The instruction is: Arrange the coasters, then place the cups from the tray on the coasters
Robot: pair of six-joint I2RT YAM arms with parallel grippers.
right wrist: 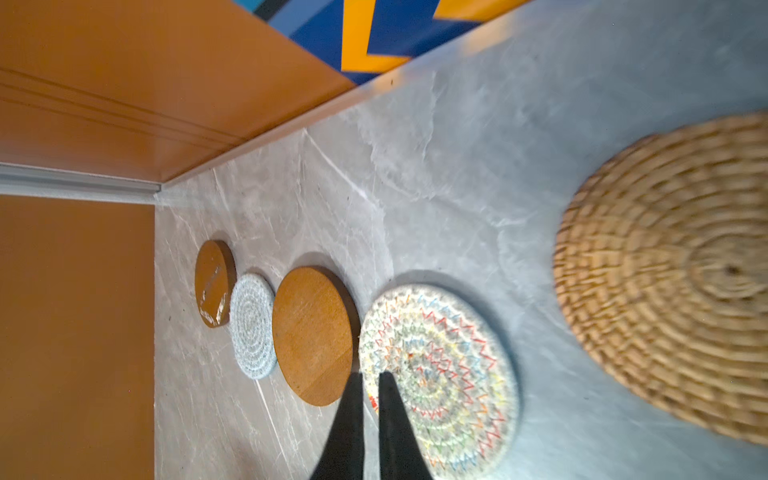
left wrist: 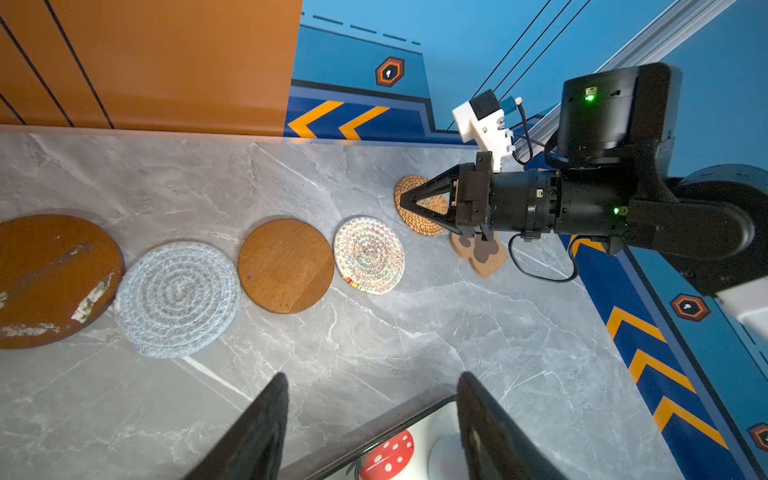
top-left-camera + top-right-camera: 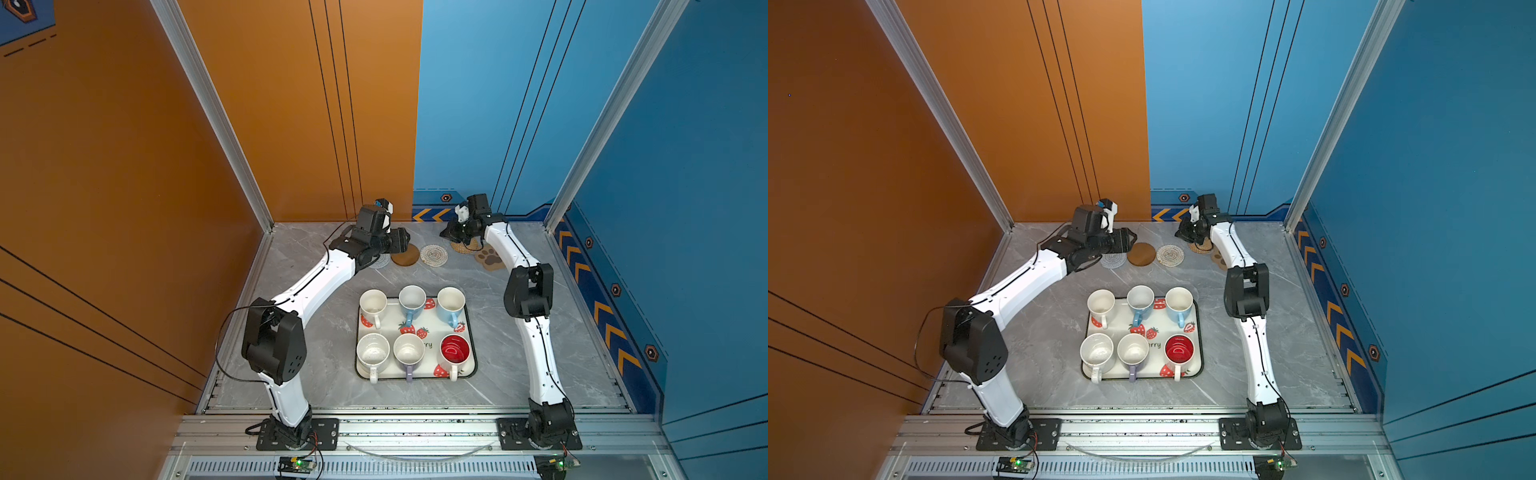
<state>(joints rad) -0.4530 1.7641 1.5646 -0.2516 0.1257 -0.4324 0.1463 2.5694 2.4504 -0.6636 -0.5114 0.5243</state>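
I'm on coasters [image 2: 286, 266]: right end effector [image 2: 403, 202] closed, empty, by rattan [image 1: 665, 274]; left end effector [image 2: 372, 376] wide, empty. Next, I'd align paw [image 2: 484, 257].

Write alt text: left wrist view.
Six coasters line a grey marble table: worn brown disc, grey woven spiral, smooth brown disc, cream woven spiral, tan rattan round, paw-print shape. The shut right gripper reaches over the rattan round.
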